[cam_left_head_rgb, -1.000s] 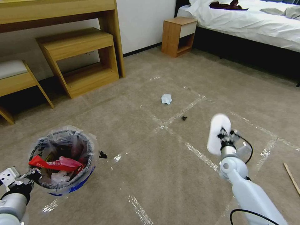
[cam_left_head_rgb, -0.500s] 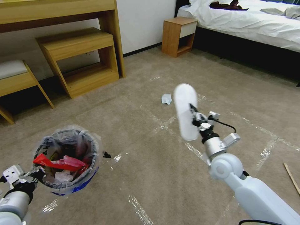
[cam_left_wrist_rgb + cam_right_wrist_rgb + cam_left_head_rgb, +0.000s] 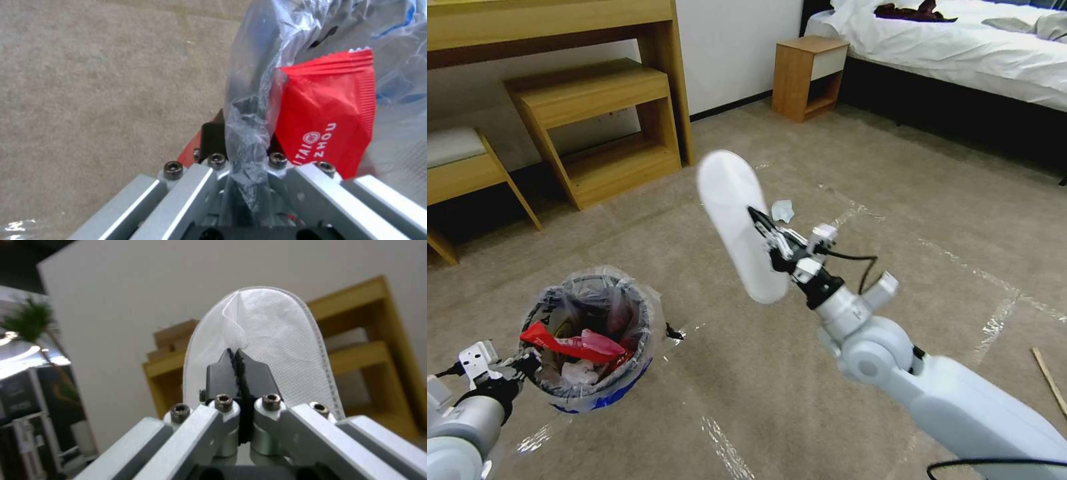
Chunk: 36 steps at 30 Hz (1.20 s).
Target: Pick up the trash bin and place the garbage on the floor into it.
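Pinching a flat white slipper (image 3: 737,225) by the fabric of its upper, the right end effector (image 3: 767,235) has its dark fingers (image 3: 222,373) closed tight on the cloth and holds the slipper in the air, tilted, above the carpet (image 3: 774,373) and to the right of the trash bin (image 3: 594,343). The left end effector (image 3: 527,365) is clamped on the bin's near rim through the clear plastic liner (image 3: 251,100), holding the bin at lower left. Inside lie a red wrapper (image 3: 570,343) and white tissue. On the floor beyond, a white tissue wad (image 3: 782,211) lies near taped lines, and a thin wooden stick (image 3: 1050,381) rests at far right.
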Tool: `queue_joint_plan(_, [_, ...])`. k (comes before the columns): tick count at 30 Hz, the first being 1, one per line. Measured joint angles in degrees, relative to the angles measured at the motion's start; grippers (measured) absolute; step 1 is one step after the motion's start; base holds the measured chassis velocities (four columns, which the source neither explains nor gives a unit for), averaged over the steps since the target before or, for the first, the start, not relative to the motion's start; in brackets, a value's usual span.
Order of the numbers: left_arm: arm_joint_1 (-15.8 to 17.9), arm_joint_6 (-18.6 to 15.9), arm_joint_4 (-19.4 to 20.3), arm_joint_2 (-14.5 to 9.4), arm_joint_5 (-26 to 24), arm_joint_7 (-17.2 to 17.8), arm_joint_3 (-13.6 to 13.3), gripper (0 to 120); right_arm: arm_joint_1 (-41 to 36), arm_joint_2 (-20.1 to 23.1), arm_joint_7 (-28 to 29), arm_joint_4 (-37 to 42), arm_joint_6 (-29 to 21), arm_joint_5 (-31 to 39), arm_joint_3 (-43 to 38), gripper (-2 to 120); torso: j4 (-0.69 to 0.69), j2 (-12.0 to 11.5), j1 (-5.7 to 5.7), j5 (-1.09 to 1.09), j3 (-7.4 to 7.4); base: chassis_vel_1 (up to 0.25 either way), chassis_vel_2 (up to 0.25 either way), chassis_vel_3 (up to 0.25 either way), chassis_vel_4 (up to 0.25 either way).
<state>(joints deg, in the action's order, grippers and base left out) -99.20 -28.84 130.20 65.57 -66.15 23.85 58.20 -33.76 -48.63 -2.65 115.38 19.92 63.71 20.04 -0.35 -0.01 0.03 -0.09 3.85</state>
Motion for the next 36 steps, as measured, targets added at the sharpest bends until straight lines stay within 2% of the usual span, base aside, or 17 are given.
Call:
queue_joint_plan(6, [1.07,-1.32,-0.04,-1.72,-2.80,0.62,-0.16,1,11.19,-5.69,-2.36,-5.06,2.20,0.38,6.93,0,0.01,0.00,0.01,0.00,0.00,0.000,0.000,0.000,0.000])
queue_joint_plan(12, [1.70,-1.72,-0.97,-2.66,-3.79,0.86,-0.34,1,17.56,-9.43,-3.74,-7.65,3.20,0.83,11.80,0,0.00,0.00,0.00,-0.02,0.00,0.000,0.000,0.000,0.000])
queue_joint_plan(15, [2.04,-1.82,-1.41,-3.13,-4.27,0.94,-0.46,1,20.13,-13.22,-3.97,-8.61,3.81,0.81,15.60,0,0.00,0.00,0.01,-0.01,0.00,0.000,0.000,0.000,0.000])
queue_joint_plan(16, [2.04,-1.82,-1.41,-3.13,-4.27,0.94,-0.46,1,20.13,-13.22,-3.97,-8.61,3.81,0.81,15.60,0,0.00,0.00,0.01,-0.01,0.00,0.000,0.000,0.000,0.000])
queue_joint_plan(19, [2.30,-1.87,-1.58,-3.47,-4.68,1.07,-0.42,1,21.32,-17.88,-4.09,-9.55,4.33,0.61,18.75,0,0.01,0.00,0.00,0.00,0.00,0.000,0.000,0.000,0.000])
queue_joint_plan(20, [2.30,-1.87,-1.58,-3.47,-4.68,1.07,-0.42,1,21.32,-17.88,-4.09,-9.55,4.33,0.61,18.75,0,0.01,0.00,0.00,0.00,0.00,0.000,0.000,0.000,0.000])
queue_joint_plan(23, [2.33,-1.87,-1.64,-3.77,-4.96,1.18,-0.14,1,21.66,-21.36,-4.28,-10.65,4.63,0.36,20.97,0,0.00,0.00,0.01,-0.01,0.00,0.000,0.000,0.000,0.000])
queue_joint_plan(36, [2.48,-1.87,-1.17,-3.89,-5.23,1.37,0.01,1,21.72,-26.43,-5.00,-14.56,6.29,-1.56,26.69,0,0.00,0.00,0.00,0.00,0.00,0.000,0.000,0.000,0.000])
